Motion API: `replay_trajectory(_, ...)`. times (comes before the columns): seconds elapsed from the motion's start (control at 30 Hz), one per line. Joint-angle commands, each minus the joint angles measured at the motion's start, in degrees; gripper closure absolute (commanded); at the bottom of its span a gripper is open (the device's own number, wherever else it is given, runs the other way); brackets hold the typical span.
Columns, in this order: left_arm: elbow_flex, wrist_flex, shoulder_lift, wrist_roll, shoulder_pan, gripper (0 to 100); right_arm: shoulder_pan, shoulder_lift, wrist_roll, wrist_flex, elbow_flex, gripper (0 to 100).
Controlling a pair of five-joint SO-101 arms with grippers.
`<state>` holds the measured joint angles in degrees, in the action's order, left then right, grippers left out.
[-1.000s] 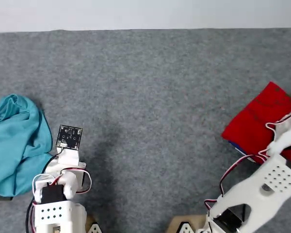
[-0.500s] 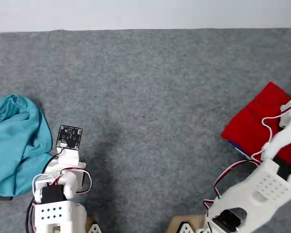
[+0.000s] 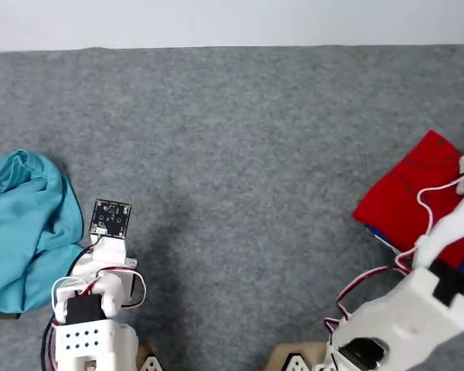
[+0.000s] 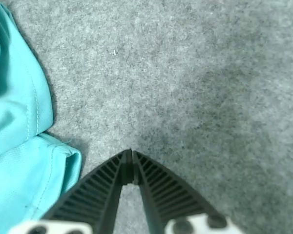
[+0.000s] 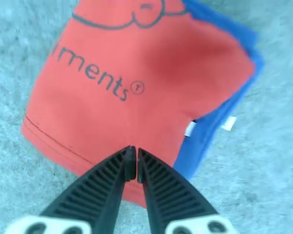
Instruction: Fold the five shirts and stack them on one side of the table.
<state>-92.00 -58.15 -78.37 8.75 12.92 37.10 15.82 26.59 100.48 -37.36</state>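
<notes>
A folded red shirt lies at the table's right edge on top of a folded blue shirt. In the right wrist view the red shirt shows dark print, and the blue shirt sticks out along one side. My right gripper is shut, its tips over the red shirt's hemmed edge with nothing seen between them. A crumpled teal shirt sits at the far left. My left gripper is shut over bare mat, just beside the teal shirt.
A grey felt mat covers the table, with wide bare room between the two shirt piles. The left arm stands at the near left. The right arm with its loose wires crosses the near right corner.
The right arm has swung toward the right edge over the red shirt, and its body sits lower in the high view. The left arm and the shirts have not moved.
</notes>
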Motion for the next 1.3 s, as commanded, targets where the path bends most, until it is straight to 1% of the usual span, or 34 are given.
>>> replay_trajectory(0.0,0.2,1.0,-0.4,-0.4,-0.4,99,-1.0,-8.8,0.2,2.4,3.5,98.9)
replay_trajectory(0.27,0.2,1.0,-0.4,-0.4,-0.4,99,-3.9,-19.5,0.2,2.2,22.9,98.9)
replay_trajectory(0.6,0.2,1.0,-0.4,-0.4,-0.4,99,-5.1,-26.3,0.2,2.2,37.7,98.9)
replay_trajectory(0.8,0.2,1.0,-0.4,-0.4,-0.4,99,-10.0,-31.1,0.2,1.9,48.1,98.9)
replay_trajectory(0.93,0.2,1.0,-0.4,-0.4,-0.4,99,-13.5,-35.8,0.1,-1.8,56.5,98.9)
replay_trajectory(1.07,0.2,1.0,-0.4,-0.4,-0.4,99,-16.6,-41.2,0.1,-9.4,67.1,98.9)
replay_trajectory(1.2,0.2,1.0,-0.4,-0.4,-0.4,99,-17.8,-46.5,0.1,-17.7,76.0,98.9)
replay_trajectory(1.27,0.2,1.0,-0.4,-0.4,-0.4,99,-17.8,-48.4,0.1,-20.3,78.4,98.9)
